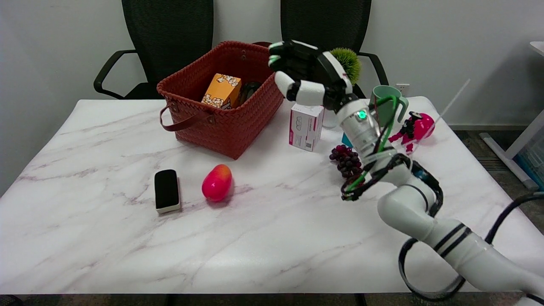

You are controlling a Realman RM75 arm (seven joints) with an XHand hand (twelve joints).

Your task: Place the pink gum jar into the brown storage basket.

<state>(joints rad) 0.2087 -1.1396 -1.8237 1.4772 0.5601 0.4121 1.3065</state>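
Well on the camera side of the hand, and off toward the basket's side of it, a black eraser [166, 190] and a red-and-yellow fruit [217, 182] lie side by side on the marble table [272, 246]. A bunch of dark grapes [347, 160] sits closer in, beside the forearm. Just under the hand stands a pink-and-white box [305, 127].

The right hand [304, 70] hangs in the air just beside the far right corner of the brown storage basket [225, 127], outside its rim. Its fingers are apart and loosely curled, and nothing shows between them.

The pink gum jar cannot be picked out anywhere. Inside the basket only an orange popcorn box [222, 91] and something dark beside it show; the near wall hides the floor, so the jar may well lie there.

Past the hand are a green spiky ball [349, 63], a green mug [384, 104] and a pink toy [420, 125].

Judging by the empty hand next to the basket, the placing step looks finished or nearly so. The next move calls for drawing the arm clear without clipping the box or mug, and confirming that the jar is inside.
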